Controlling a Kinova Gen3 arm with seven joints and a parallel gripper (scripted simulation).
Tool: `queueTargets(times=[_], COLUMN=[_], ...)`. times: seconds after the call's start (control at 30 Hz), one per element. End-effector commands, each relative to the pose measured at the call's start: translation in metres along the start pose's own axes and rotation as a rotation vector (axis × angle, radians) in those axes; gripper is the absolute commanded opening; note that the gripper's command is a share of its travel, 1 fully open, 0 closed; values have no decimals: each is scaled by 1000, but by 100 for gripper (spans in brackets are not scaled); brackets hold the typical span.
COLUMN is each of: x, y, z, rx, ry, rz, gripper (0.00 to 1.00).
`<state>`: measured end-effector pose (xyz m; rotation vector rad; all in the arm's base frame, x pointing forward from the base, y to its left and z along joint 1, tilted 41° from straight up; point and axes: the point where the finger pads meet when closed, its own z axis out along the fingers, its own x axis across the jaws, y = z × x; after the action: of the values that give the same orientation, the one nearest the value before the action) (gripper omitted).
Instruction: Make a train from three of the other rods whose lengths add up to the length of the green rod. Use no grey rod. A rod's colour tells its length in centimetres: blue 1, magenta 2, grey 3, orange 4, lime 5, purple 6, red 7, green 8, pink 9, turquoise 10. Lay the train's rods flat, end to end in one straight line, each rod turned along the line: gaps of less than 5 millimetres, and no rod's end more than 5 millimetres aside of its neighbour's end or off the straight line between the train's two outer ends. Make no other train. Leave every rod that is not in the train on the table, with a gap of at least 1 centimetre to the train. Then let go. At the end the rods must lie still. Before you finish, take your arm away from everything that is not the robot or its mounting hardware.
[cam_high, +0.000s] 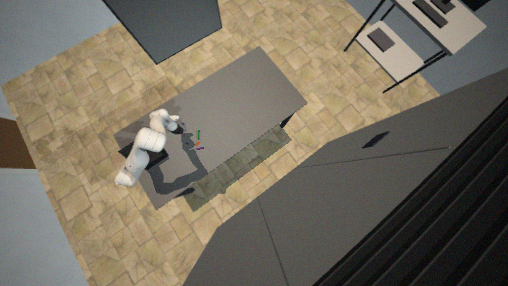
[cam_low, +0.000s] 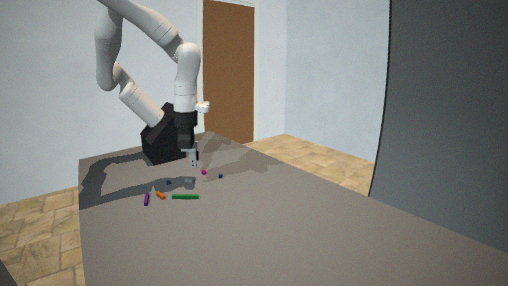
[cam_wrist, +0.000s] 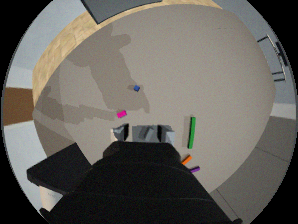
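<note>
A green rod (cam_high: 198, 135) (cam_low: 185, 197) (cam_wrist: 192, 132) lies flat. An orange rod (cam_high: 197, 144) (cam_low: 160, 195) (cam_wrist: 186, 160) lies near its end, at an angle to it. A purple rod (cam_high: 200, 148) (cam_low: 146, 199) (cam_wrist: 195, 170) lies beyond the orange one. A short magenta rod (cam_low: 203, 172) (cam_wrist: 121, 114) and a small blue rod (cam_low: 220, 176) (cam_wrist: 137, 88) lie apart. Another small blue rod (cam_low: 168, 182) lies in the arm's shadow. My gripper (cam_low: 194, 162) (cam_wrist: 143, 130) is open above the table. A dim grey shape shows between its fingers in the wrist view; I cannot tell whether it is a rod or shadow.
The rods lie on the grey table (cam_high: 240, 95) (cam_low: 300, 240) (cam_wrist: 225, 65). The arm's black base (cam_high: 154, 159) (cam_low: 162, 137) (cam_wrist: 60, 167) stands at one end. A dark panel (cam_high: 175, 25) (cam_low: 440, 125) stands beyond the table's edge. The arm's shadow crosses the table beside the rods.
</note>
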<state>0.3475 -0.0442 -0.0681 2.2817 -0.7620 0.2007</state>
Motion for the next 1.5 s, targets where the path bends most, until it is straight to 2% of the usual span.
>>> queueTargets(times=[0.0, 0.4, 0.47, 0.83, 0.97, 1.47], x=[3, 20, 20, 30, 32, 34], y=[8, 49, 49, 76, 83, 91], z=[-2, -1, -1, -3, -4, -5], rx=[17, 34, 34, 56, 62, 71], ry=[12, 8, 8, 3, 1, -2], rz=[129, 645, 645, 985, 1065, 1169], gripper=[100, 100, 100, 100, 100, 100])
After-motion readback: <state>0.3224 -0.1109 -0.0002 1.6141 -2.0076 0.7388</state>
